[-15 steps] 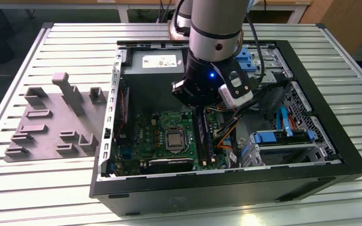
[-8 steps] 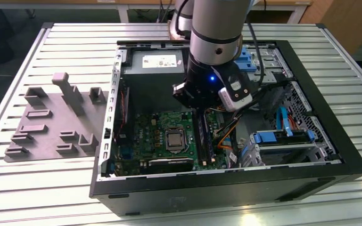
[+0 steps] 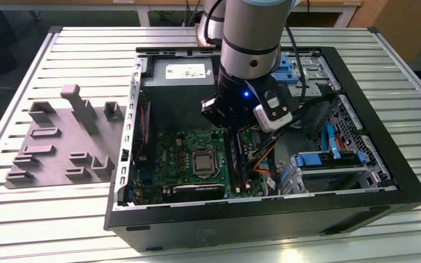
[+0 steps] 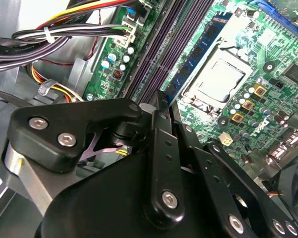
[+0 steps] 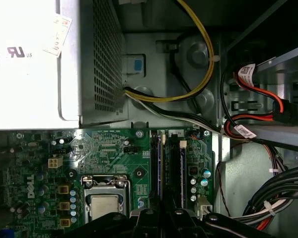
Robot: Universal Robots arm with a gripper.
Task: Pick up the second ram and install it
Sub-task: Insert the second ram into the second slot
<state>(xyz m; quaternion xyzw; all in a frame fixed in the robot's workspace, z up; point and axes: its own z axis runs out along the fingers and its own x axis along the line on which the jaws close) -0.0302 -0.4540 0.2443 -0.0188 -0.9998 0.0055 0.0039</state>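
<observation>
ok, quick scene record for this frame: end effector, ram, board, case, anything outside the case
end effector: down inside the open computer case, over the black memory slots
ram: blue-green stick held in the end effector's fingers
end effector fingers: nearly shut
motherboard: green, lying flat in the case
outside the case: grey parts fixture on the slatted table, at the exterior view's left

The blue-green second ram (image 4: 198, 52) is held by the end effector over the motherboard.
</observation>
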